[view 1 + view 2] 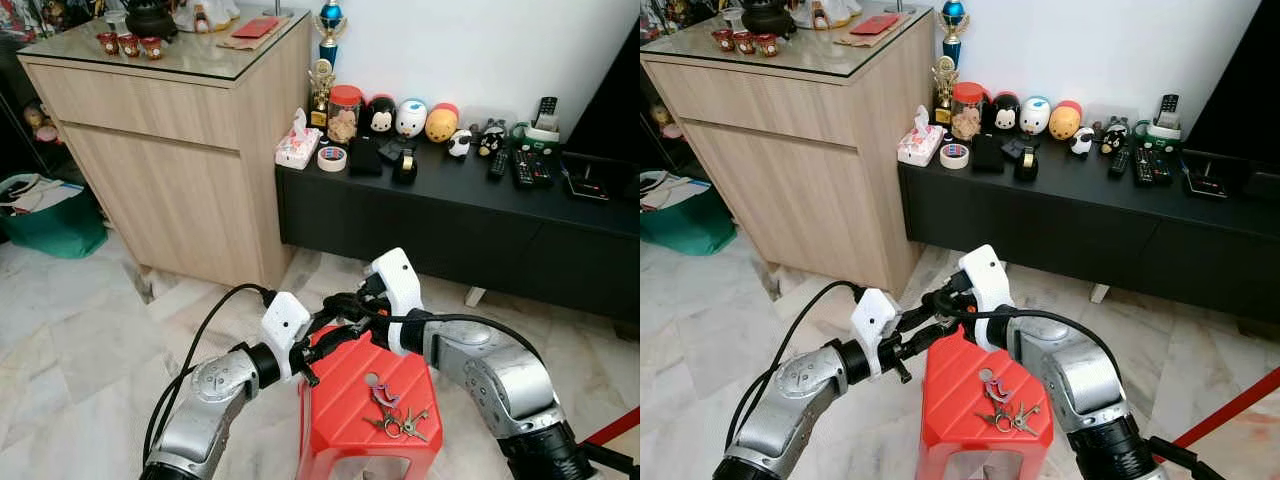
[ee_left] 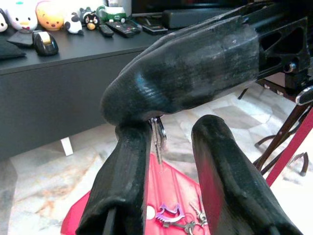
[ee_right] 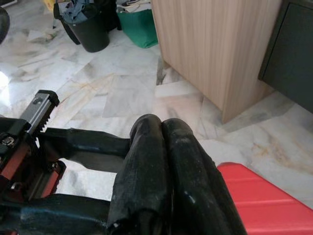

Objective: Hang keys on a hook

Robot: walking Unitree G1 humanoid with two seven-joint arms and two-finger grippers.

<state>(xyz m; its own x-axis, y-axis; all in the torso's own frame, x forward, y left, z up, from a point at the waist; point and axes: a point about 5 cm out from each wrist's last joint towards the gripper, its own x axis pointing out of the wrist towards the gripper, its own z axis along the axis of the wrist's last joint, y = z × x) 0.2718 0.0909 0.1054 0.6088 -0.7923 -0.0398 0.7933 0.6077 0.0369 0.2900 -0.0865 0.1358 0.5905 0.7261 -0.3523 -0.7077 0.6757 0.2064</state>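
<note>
A: Over the red stool (image 1: 350,400), both grippers meet above its far edge. Keys (image 1: 392,412) lie flat on the seat's near right part, bunch toward the robot, purple fob (image 1: 381,391) at the far end.

B: Gripper states?

A: Right gripper (image 3: 164,147): fingers pressed together, nothing visible between them in its wrist view. Left gripper (image 2: 168,147): fingers parted, empty; the right one's fingers cross just ahead of it.

B: Which way to the keys?

A: Nearer the robot than both fingertips and below them. Long axis runs roughly fore-aft, slightly slanted. They lie right of the stool's centre, beside the right forearm (image 1: 500,380), so I judge the right arm nearer, though it must draw back and down.

B: Hook?

A: None made out.
</note>
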